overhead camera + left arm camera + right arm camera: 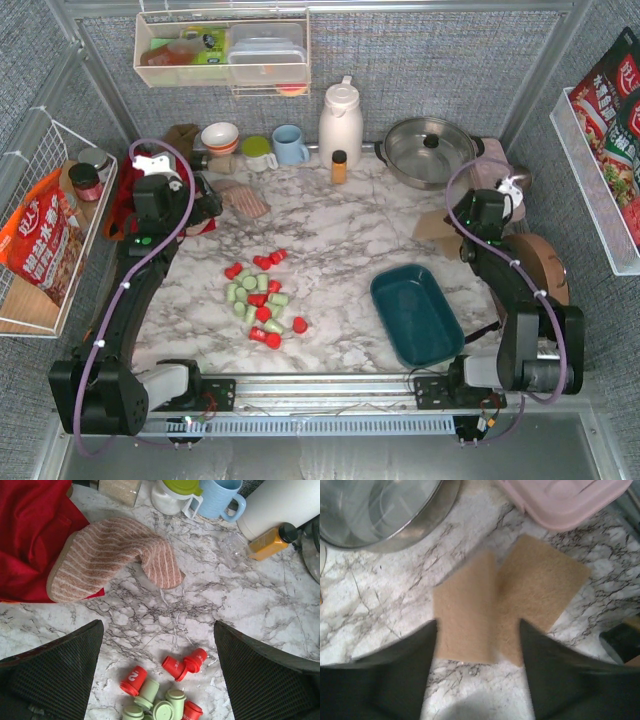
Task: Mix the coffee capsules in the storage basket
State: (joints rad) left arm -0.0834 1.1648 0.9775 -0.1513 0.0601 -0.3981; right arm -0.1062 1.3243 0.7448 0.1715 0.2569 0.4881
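Observation:
Red and mint green coffee capsules point(260, 298) lie loose in a heap on the marble table, left of centre. The dark teal storage basket point(415, 313) sits empty to their right, near the front. My left gripper point(205, 208) is open and empty at the back left, behind the heap; its wrist view shows several capsules point(165, 690) between the fingers point(55, 670), low in the frame. My right gripper point(462, 232) is open and empty at the back right, above two tan pads point(505, 600), behind the basket.
A striped mitt point(110, 555) and a red cloth point(30, 535) lie by the left gripper. Mugs point(290, 144), a white jug point(340, 122), an orange bottle point(339, 166) and a steel pot point(430, 150) line the back. A pink lid point(565, 500) lies at the right.

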